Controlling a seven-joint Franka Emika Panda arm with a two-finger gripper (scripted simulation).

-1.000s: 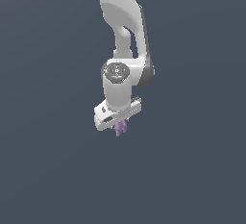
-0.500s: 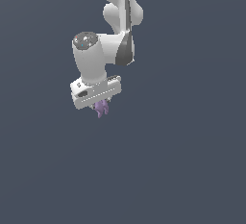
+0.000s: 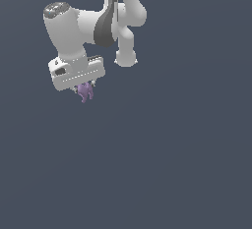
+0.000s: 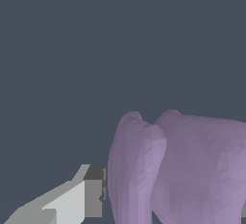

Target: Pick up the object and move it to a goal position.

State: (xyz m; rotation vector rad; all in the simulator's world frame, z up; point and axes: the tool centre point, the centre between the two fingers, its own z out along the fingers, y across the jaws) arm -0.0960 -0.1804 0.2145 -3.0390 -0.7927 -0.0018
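Plain dark slate-grey backdrop (image 3: pixel 187 164) fills exterior view on every side, flat and uniform, no texture, no markings, no seam or horizon line visible. Same dark slate-grey backdrop (image 4: pixel 72 50) fills wrist view wherever unobstructed, equally flat and featureless. Cannot tell whether floor, wall or empty space. No shading change across it in either view. No other non-task item visible in either view.

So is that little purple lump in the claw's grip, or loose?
In its grip: the purple object hangs under the gripper in mid-air, and the wrist view shows a finger against it.
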